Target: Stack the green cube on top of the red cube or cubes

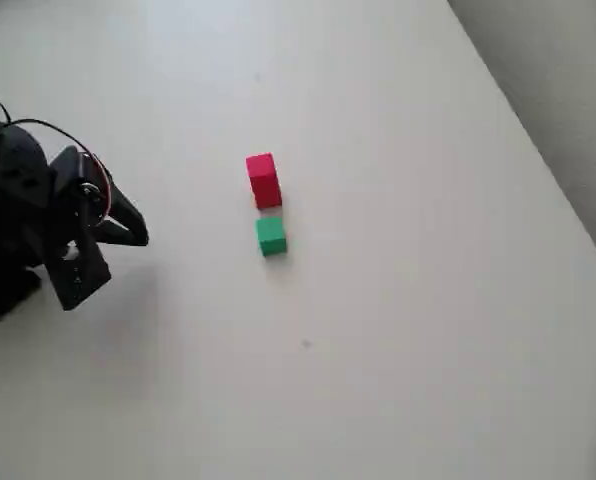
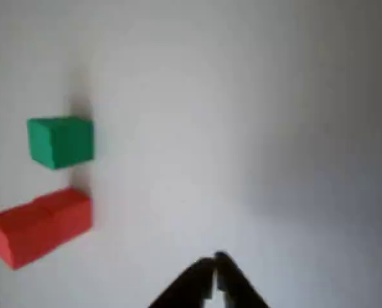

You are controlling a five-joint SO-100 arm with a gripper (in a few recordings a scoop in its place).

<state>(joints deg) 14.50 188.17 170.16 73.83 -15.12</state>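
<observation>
The small green cube rests on the white table, just below the taller red cube block in the overhead view; a narrow gap separates them. My black gripper is well to their left, pointing toward them, touching neither. In the wrist view the green cube lies at the left with the red block below it. At the bottom edge of that view the tips of my gripper meet, shut with nothing between them.
The white table stretches around the cubes. Its right edge runs diagonally from the top right down the right side of the overhead view. My arm's black body fills the left edge.
</observation>
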